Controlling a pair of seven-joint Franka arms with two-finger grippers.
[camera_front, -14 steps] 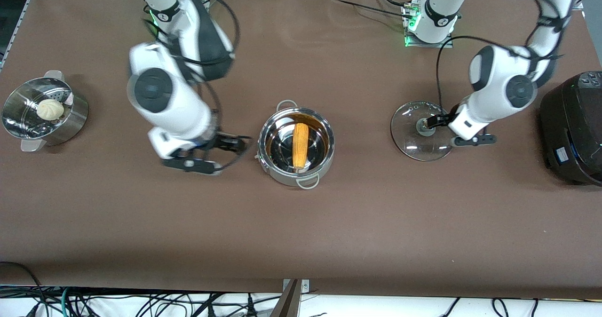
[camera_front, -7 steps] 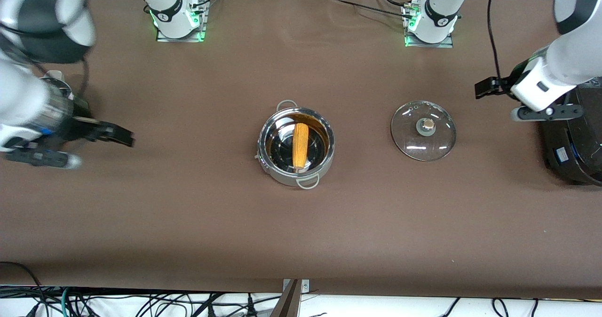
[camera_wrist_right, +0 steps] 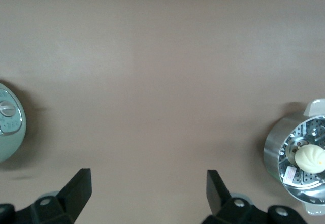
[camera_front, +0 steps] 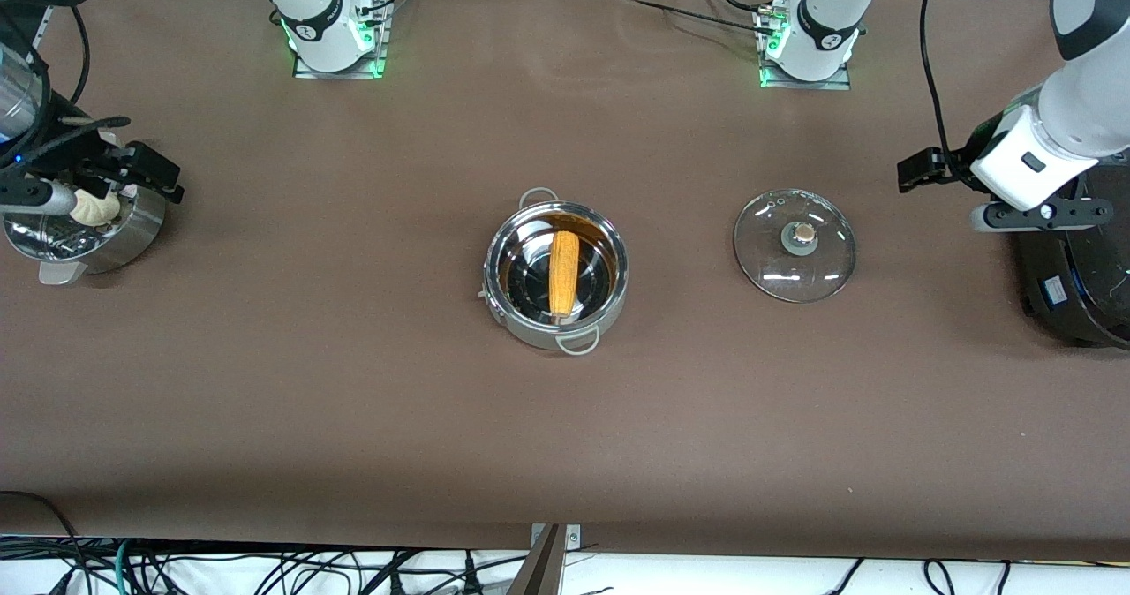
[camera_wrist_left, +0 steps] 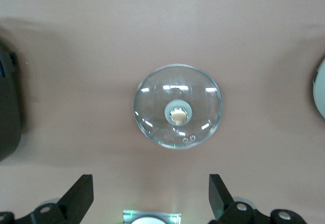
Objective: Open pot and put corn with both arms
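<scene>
Corn [camera_front: 564,272] lies in the uncovered pot [camera_front: 555,275], frame centre; left gripper [camera_front: 922,172] and right gripper [camera_front: 146,171], both spread wide and empty, flank the frame edges; residual risk: right gripper snagging the steamer [camera_front: 106,240] beneath it.

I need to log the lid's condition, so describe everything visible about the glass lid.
The lid is a round dome of clear glass with a thin metal rim, a tan knob on a grey base at its centre, and a small vent hole near the edge. It lies flat on the table, knob up, off the pot and beside it toward the left arm's end. Nothing touches it; light glints on the glass.
</scene>
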